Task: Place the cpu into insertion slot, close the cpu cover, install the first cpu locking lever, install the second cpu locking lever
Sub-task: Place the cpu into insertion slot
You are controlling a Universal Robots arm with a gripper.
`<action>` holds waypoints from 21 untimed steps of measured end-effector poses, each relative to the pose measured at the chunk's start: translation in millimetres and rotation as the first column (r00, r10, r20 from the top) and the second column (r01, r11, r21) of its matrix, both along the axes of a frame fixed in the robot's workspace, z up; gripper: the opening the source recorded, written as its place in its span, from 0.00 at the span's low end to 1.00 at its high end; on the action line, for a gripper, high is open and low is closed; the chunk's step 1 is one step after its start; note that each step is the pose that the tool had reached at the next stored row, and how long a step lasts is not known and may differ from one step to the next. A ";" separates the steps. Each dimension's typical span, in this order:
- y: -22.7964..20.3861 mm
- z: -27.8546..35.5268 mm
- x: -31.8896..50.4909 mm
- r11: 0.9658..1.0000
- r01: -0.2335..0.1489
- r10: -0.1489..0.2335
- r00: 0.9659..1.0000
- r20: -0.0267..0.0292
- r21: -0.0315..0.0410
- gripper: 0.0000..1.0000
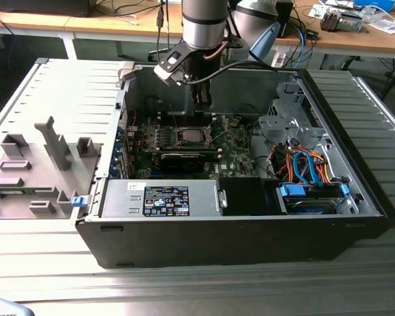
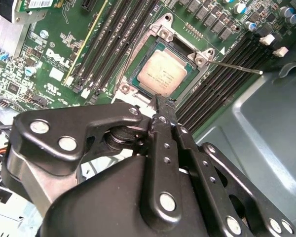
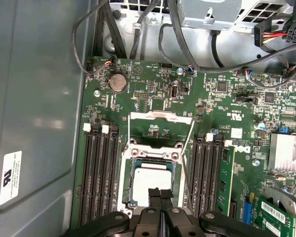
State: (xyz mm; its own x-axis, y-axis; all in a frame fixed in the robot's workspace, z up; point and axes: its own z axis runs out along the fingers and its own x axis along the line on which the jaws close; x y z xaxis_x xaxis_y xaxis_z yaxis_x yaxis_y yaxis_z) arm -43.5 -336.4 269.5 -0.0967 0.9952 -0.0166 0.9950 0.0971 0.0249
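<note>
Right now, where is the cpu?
In the first wrist view the cpu sits in the insertion slot, between the two banks of black memory slots, with the gripper close above it.

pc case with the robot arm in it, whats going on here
A robot arm's claw hangs inside an open desktop computer case, low over the motherboard. The cpu lies in the insertion slot, and the cpu cover is flipped open beyond it, so the chip is bare. The claw is shut with nothing in it, at the cpu's near edge. A thin wire locking lever juts out free beside the socket.
</note>
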 end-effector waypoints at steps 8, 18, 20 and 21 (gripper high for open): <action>0.0 3.7 0.0 1.000 0.000 0.000 1.000 0.000 0.000 0.11; 0.0 13.3 0.0 1.000 0.000 0.000 1.000 0.000 0.000 0.11; 0.0 14.1 0.0 1.000 0.000 0.000 1.000 0.000 0.000 0.11; 0.0 14.1 0.0 1.000 0.000 0.000 1.000 0.000 0.000 0.11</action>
